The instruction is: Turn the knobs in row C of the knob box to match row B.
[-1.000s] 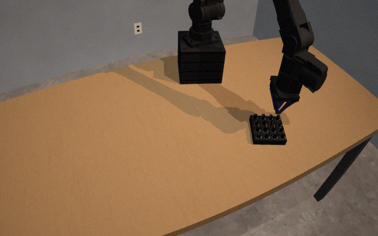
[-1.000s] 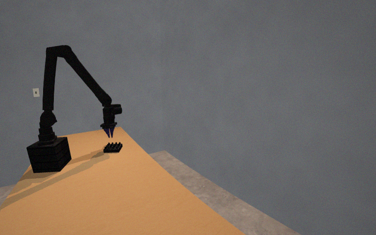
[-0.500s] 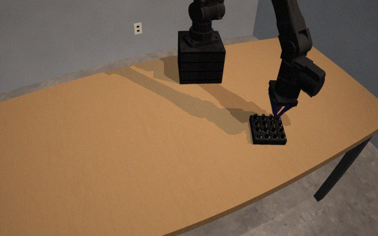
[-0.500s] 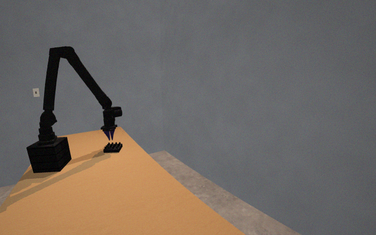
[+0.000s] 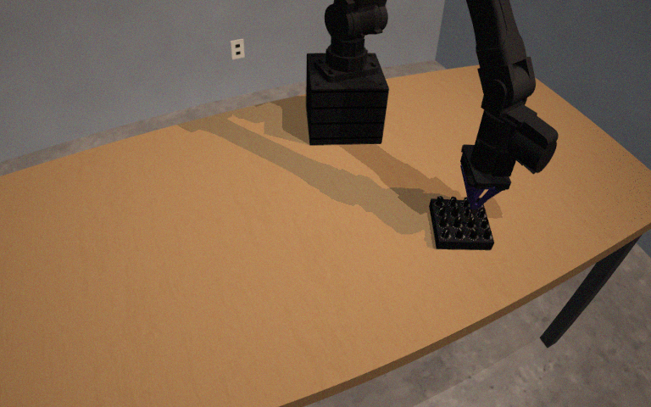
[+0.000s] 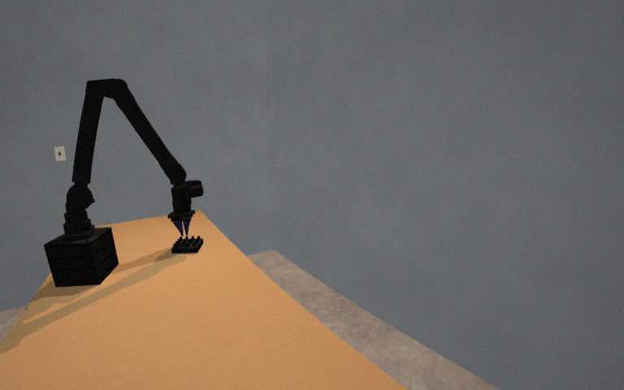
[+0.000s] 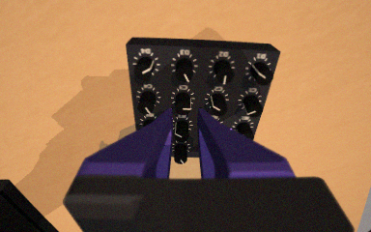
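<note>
Here's the knob box (image 5: 464,244) (image 6: 185,250) (image 7: 203,43), a squat black slab sitting level on the table, its front edge away from the arm's base. Black knobs stand up in four rows, ringed by pale marks. Now C3 (image 7: 184,101): its white line aims toward the knob 1 side, while B3 (image 7: 182,129) aims toward the knob 4 side, so those two disagree. D2 (image 7: 222,69) points rearward.
</note>
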Motion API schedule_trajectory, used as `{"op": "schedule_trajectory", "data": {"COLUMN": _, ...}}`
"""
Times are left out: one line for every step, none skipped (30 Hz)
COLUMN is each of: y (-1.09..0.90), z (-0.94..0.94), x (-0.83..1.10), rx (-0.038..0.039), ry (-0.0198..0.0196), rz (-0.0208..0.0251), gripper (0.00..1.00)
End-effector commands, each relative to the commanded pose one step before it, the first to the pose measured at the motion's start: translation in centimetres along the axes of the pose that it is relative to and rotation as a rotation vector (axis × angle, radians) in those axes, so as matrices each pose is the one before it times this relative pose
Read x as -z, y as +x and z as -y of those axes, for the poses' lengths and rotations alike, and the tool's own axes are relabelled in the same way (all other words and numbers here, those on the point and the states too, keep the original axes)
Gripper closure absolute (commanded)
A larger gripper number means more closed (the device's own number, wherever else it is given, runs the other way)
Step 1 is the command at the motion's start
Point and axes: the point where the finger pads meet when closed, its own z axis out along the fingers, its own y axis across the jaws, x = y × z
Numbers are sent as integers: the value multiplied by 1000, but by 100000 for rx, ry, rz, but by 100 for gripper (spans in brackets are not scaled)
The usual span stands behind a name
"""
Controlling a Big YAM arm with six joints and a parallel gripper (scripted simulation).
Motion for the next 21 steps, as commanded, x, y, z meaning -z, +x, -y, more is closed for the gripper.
{"op": "schedule_trajectory", "data": {"y": 125, "z": 351, "x": -705, "rx": 316, "ry": 11, "rz": 321, "gripper": 82}}
{"op": "schedule_trajectory", "data": {"y": -25, "z": 48, "x": -21, "rx": -32, "ry": 78, "rz": 55, "gripper": 82}}
{"op": "schedule_trajectory", "data": {"y": 13, "z": -16, "x": -40, "rx": -7, "ry": -28, "rz": -20, "gripper": 82}}
{"op": "schedule_trajectory", "data": {"y": 15, "z": -17, "x": -34, "rx": 3, "ry": -32, "rz": -22, "gripper": 82}}
{"op": "schedule_trajectory", "data": {"y": 10, "z": -15, "x": -27, "rx": 3, "ry": -25, "rz": -18, "gripper": 82}}
{"op": "schedule_trajectory", "data": {"y": 7, "z": -13, "x": -21, "rx": 2, "ry": -20, "rz": -14, "gripper": 82}}
{"op": "schedule_trajectory", "data": {"y": 5, "z": -11, "x": -15, "rx": 5, "ry": -20, "rz": -14, "gripper": 82}}
{"op": "schedule_trajectory", "data": {"y": 26, "z": -38, "x": -10, "rx": 3, "ry": -138, "rz": -98, "gripper": 82}}
{"op": "schedule_trajectory", "data": {"y": 6, "z": -8, "x": -6, "rx": -1, "ry": -24, "rz": -17, "gripper": 82}}
{"op": "schedule_trajectory", "data": {"y": -1, "z": 2, "x": -3, "rx": -2, "ry": 14, "rz": 10, "gripper": 82}}
{"op": "schedule_trajectory", "data": {"y": 0, "z": 0, "x": 0, "rx": 0, "ry": 0, "rz": 0, "gripper": 82}}
{"op": "schedule_trajectory", "data": {"y": 0, "z": 0, "x": 0, "rx": 0, "ry": 0, "rz": 0, "gripper": 82}}
{"op": "schedule_trajectory", "data": {"y": 0, "z": 1, "x": -1, "rx": -7, "ry": 6, "rz": 4, "gripper": 82}}
{"op": "schedule_trajectory", "data": {"y": 0, "z": 0, "x": 0, "rx": 0, "ry": 1, "rz": 0, "gripper": 82}}
{"op": "schedule_trajectory", "data": {"y": 0, "z": 0, "x": 0, "rx": 0, "ry": 0, "rz": 0, "gripper": 82}}
{"op": "schedule_trajectory", "data": {"y": 0, "z": 0, "x": 0, "rx": 0, "ry": 0, "rz": 0, "gripper": 82}}
{"op": "schedule_trajectory", "data": {"y": 0, "z": 0, "x": 0, "rx": 0, "ry": 0, "rz": 0, "gripper": 82}}
{"op": "schedule_trajectory", "data": {"y": 0, "z": 0, "x": 0, "rx": 0, "ry": 0, "rz": 0, "gripper": 82}}
{"op": "schedule_trajectory", "data": {"y": 0, "z": 0, "x": 0, "rx": 0, "ry": 0, "rz": 0, "gripper": 82}}
{"op": "schedule_trajectory", "data": {"y": 0, "z": 0, "x": 0, "rx": 0, "ry": 0, "rz": 0, "gripper": 82}}
{"op": "schedule_trajectory", "data": {"y": 0, "z": 0, "x": 0, "rx": 0, "ry": 0, "rz": 0, "gripper": 82}}
